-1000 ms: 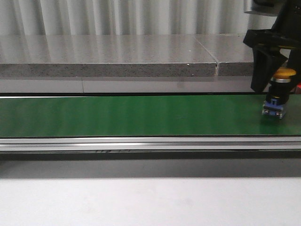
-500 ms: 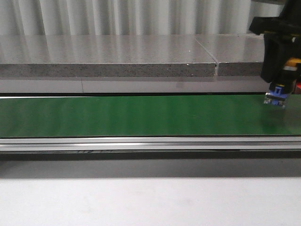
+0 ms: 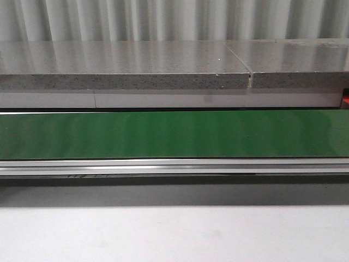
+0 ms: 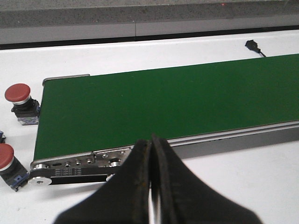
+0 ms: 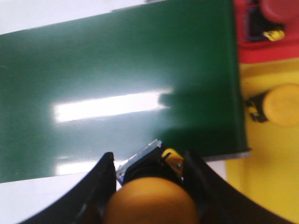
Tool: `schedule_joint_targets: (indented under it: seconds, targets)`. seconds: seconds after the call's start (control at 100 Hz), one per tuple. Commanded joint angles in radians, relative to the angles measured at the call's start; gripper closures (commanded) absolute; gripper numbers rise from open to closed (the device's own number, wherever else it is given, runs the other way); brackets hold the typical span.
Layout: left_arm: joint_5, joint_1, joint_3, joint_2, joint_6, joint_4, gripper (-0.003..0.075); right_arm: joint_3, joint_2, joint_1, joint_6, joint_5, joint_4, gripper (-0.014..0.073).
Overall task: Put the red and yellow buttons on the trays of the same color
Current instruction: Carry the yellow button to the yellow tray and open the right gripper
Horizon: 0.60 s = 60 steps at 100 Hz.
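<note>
The yellow button (image 5: 152, 201) sits clamped between the fingers of the right hand (image 5: 150, 175), its cap towards the camera, above the near edge of the green conveyor belt (image 5: 117, 88). At about 2 o'clock from it, past the belt's end, lies the yellow tray (image 5: 261, 163) carrying another yellow button (image 5: 279, 110). Beyond that, the red tray (image 5: 252, 49) holds a red button (image 5: 280, 11).

A second ago the right hand and its yellow button stood on the belt at the right edge of the front view; half a second ago they had risen. Both are now gone from that view, which shows only the belt (image 3: 174, 134) and the stone ledge (image 3: 125, 68).

The left hand (image 4: 151, 179) is closed on nothing, fingers pressed together, above the belt's roller end. Two red buttons (image 4: 19, 100) (image 4: 7, 163) stand on the white worktop (image 4: 243, 186) beside that end.
</note>
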Motion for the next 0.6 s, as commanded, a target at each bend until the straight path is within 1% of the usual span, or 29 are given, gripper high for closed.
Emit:
schedule_joint_targets:
  seconds: [0.0, 0.12, 0.33, 0.4, 0.59]
  targets:
    - [-0.076, -0.001, -0.025, 0.009, -0.001, -0.012, 0.0741, 0.01, -0.052, -0.076, 0.004, -0.035, -0.004, 0.0464]
    - [-0.076, -0.001, -0.025, 0.009, -0.001, -0.012, 0.0741, 0.048, -0.072, -0.184, 0.017, -0.056, -0.004, 0.0464]
    - [-0.076, -0.001, -0.025, 0.009, -0.001, -0.012, 0.0741, 0.118, -0.068, -0.302, 0.037, -0.141, -0.004, 0.0464]
    - [-0.076, -0.001, -0.025, 0.009, -0.001, -0.012, 0.0741, 0.146, -0.063, -0.321, 0.037, -0.179, -0.004, 0.0464]
    - [-0.076, -0.001, -0.025, 0.009, -0.001, -0.012, 0.0741, 0.2, -0.023, -0.322, 0.036, -0.273, -0.016, 0.0464]
